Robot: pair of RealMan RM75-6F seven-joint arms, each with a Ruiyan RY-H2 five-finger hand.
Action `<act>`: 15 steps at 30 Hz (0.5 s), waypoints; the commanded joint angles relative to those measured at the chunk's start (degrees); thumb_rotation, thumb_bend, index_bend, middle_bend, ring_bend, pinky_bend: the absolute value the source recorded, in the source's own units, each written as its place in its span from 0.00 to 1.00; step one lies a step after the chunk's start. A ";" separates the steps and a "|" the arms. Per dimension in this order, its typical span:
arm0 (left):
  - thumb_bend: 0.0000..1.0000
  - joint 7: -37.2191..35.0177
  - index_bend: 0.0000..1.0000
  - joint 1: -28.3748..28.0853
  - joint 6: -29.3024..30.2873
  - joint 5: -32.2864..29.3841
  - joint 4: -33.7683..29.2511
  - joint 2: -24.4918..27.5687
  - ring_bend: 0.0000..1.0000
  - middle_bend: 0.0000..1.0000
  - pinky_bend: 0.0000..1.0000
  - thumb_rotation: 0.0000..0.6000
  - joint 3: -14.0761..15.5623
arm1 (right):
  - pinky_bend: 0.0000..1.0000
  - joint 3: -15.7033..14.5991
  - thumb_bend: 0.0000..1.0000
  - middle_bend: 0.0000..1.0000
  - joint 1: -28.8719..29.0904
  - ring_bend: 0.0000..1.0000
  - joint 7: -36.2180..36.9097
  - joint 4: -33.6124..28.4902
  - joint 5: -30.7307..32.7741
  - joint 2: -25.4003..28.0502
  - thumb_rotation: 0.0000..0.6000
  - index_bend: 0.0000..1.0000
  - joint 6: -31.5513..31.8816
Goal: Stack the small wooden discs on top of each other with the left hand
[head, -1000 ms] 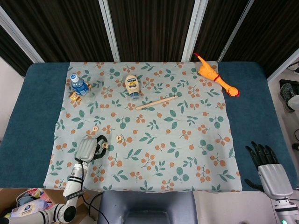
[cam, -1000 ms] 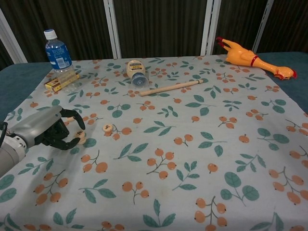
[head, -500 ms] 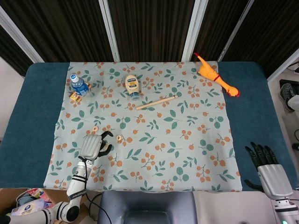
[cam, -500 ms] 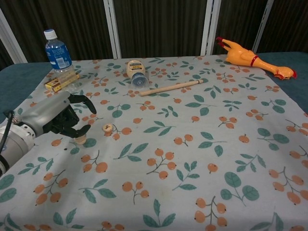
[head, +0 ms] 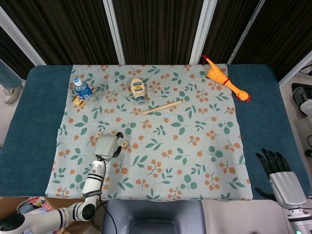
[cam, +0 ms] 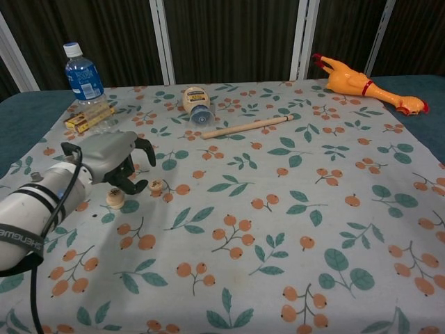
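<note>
Left hand [cam: 115, 161] hovering with fingers curled apart, holding nothing. One disc [cam: 155, 186] just past the fingertips, another [cam: 115, 197] under the wrist side. Risk of knocking either flat and rolling it away on closing. Right hand [head: 278, 168] spread, far off.

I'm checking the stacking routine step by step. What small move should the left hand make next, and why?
Probably lower the left hand and close on the wooden disc by its fingertips: its fingers are apart and hold nothing, and the other disc beside it already sits on top of another.
</note>
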 commanded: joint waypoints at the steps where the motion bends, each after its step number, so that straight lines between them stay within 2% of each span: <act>1: 0.39 3.76 0.38 -2.07 -0.75 -3.64 0.25 -1.54 1.00 1.00 1.00 1.00 -0.80 | 0.00 -0.05 0.08 0.00 -0.03 0.00 0.29 0.02 -0.11 0.14 1.00 0.00 0.07; 15: 0.38 5.74 0.38 -4.17 -0.12 -6.37 2.91 -3.76 1.00 1.00 1.00 1.00 0.17 | 0.00 -0.09 0.08 0.00 -0.12 0.00 1.67 0.16 -0.47 0.72 1.00 0.00 0.56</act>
